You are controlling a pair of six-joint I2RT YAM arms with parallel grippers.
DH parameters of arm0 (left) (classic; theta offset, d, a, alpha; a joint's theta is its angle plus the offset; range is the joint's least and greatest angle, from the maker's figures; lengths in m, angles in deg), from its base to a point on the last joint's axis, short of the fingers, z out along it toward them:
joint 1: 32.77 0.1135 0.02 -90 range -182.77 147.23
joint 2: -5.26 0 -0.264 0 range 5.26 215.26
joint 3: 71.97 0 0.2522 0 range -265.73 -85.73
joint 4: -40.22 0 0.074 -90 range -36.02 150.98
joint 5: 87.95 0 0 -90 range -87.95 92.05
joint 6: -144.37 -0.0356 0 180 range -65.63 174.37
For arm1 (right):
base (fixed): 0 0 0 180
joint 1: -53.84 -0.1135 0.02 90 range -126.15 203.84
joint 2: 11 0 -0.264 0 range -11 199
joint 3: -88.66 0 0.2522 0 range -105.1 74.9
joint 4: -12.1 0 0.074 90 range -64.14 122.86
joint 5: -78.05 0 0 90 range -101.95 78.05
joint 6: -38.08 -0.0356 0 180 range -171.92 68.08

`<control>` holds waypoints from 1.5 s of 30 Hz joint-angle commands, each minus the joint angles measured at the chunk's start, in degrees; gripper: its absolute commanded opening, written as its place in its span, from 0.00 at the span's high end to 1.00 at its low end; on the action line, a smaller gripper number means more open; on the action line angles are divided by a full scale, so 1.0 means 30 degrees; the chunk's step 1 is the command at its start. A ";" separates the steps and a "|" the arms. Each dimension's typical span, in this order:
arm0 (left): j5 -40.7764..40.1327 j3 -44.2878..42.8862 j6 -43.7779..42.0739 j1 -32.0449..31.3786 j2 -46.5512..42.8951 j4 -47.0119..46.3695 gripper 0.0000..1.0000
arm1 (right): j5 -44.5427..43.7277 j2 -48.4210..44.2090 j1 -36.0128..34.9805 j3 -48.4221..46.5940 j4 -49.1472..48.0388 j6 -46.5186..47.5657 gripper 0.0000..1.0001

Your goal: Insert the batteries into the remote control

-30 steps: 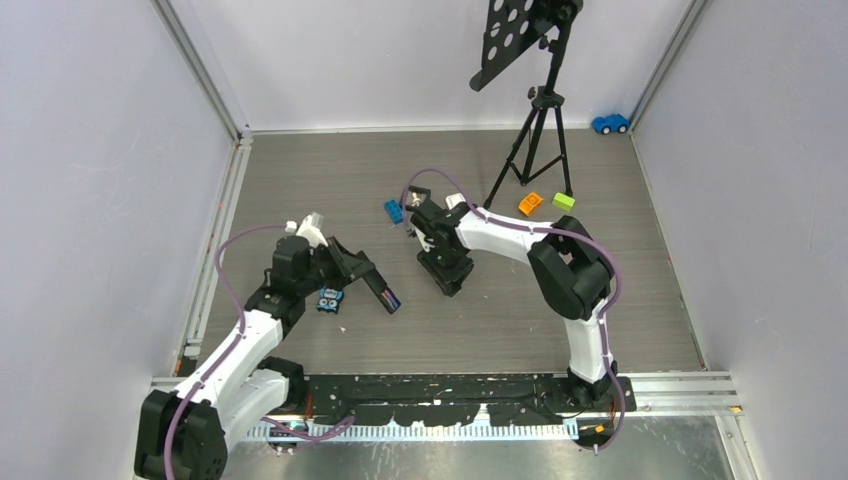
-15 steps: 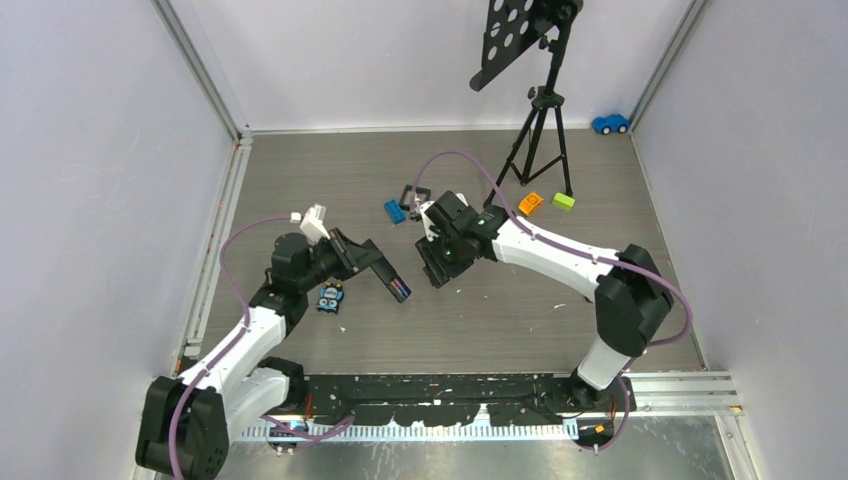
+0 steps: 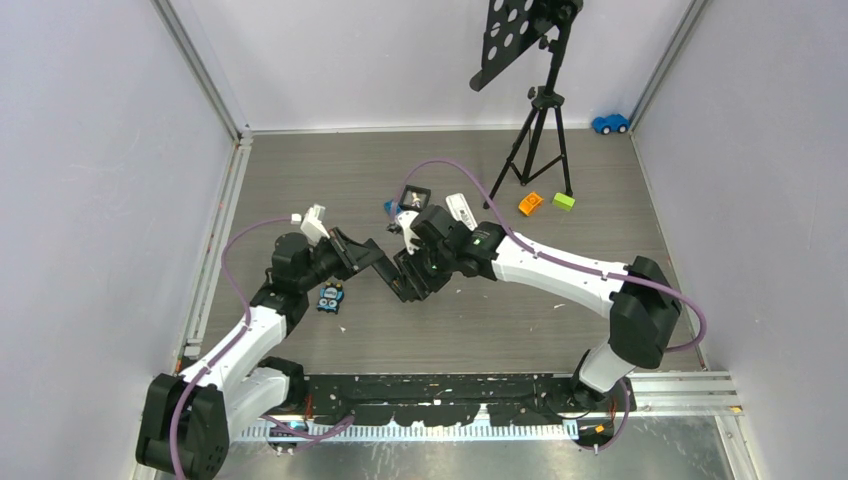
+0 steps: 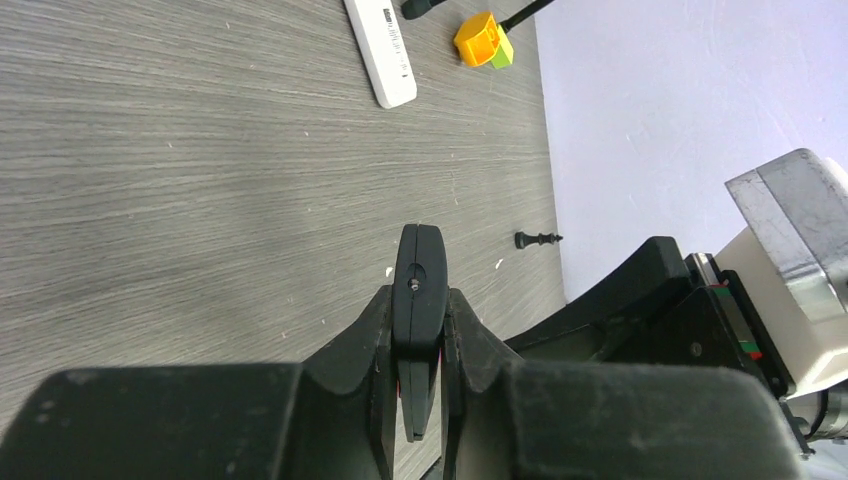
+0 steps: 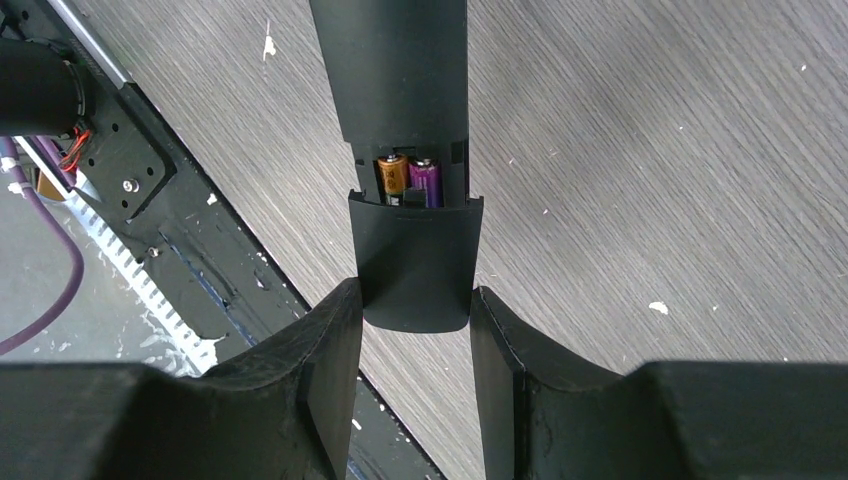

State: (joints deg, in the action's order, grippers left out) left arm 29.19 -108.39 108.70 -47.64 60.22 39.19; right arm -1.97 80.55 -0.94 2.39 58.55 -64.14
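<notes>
Woodgrain table (image 3: 330, 180), pale walls (image 3: 90, 150); left jaws clamp remote (image 4: 417, 288), right jaws clamp cover (image 5: 415, 262).

Top view, 12 o'clock being the far wall. Near table centre, the left gripper (image 4: 418, 300) grips the black plastic remote control (image 5: 400, 70) from 9 o'clock. The right gripper (image 5: 415, 300) meets it from 3 o'clock, clamped on the black curved battery cover (image 5: 415, 262). The cover lies at the mouth of the remote's open compartment, with 2 small cylindrical batteries (image 5: 408, 180) side by side in it.

On the grey wood-grain table (image 3: 330, 180):
- a small blue plastic piece (image 3: 329, 298) lies at 8 o'clock of the remote, just beside the left arm;
- a slim white remote (image 3: 458, 209) lies at 1 o'clock;
- an orange block (image 3: 530, 203) and a green block (image 3: 564, 201) lie at 2 o'clock, by the feet of the black tripod (image 3: 540, 130).
</notes>
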 commanded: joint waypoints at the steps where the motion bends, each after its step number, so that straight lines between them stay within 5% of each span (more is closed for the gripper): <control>1: 0.0560 -0.0546 0.0523 0.0049 -0.0289 -0.0437 1.00 | 0.0007 0.0410 -0.0230 -0.0977 -0.0702 -0.0048 0.66; 28: 0.2295 -0.2249 0.2723 0.0065 -0.0945 0.1873 1.00 | 0.0385 0.2153 -0.0943 -0.1777 0.0750 0.0826 0.63; 45: 0.4686 -0.2196 0.3447 0.0065 -0.0011 0.0623 1.00 | 0.0934 0.3827 -0.0957 -0.3544 0.1087 0.1102 0.60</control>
State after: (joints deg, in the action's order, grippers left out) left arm 34.28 -111.86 112.63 -46.96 60.70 48.15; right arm 0.70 88.44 -3.37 -4.85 64.49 -62.13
